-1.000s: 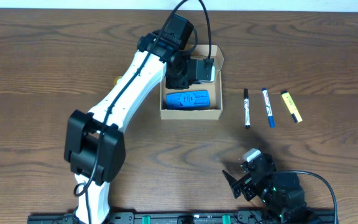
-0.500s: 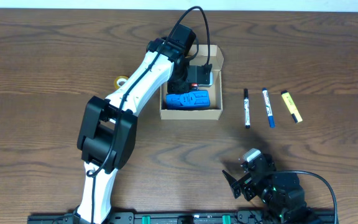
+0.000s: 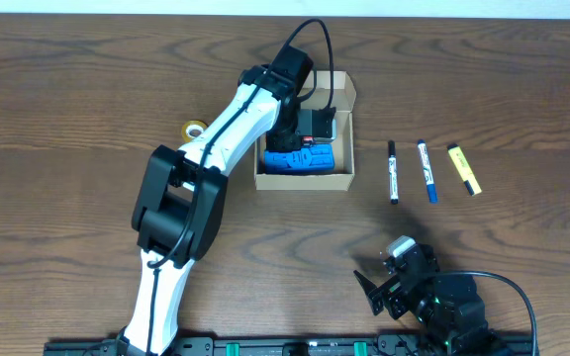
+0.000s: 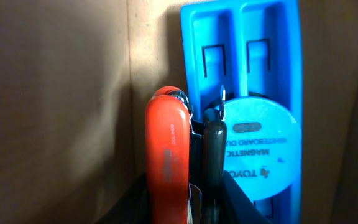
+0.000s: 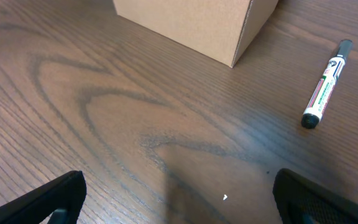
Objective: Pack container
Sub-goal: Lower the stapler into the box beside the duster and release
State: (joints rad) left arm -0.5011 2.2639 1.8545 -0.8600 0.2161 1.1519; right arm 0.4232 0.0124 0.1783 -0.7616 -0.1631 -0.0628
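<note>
Overhead: the left gripper (image 3: 310,127) has pushed deeper into the container (image 3: 305,181), over the blue eraser (image 3: 300,160). Another item going in! Markers (image 3: 427,170) wait right of the container on the wooden table (image 3: 67,119).

Left wrist: it seems clamped on an orange-handled tool (image 4: 168,155), though the fingers are barely visible.

Right wrist: the right gripper (image 5: 185,196) is splayed and empty, in front of the container.

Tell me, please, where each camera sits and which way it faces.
Overhead: above the table, looking straight down; both arms show, the left reaching into the container, the right folded near.
Left wrist: inside the container, looking at the blue eraser; left claw at the bottom edge.
Right wrist: low, facing across the table at the container's corner and black marker; open right claw in the bottom corners.
Shared: overhead and right wrist show container and marker.
</note>
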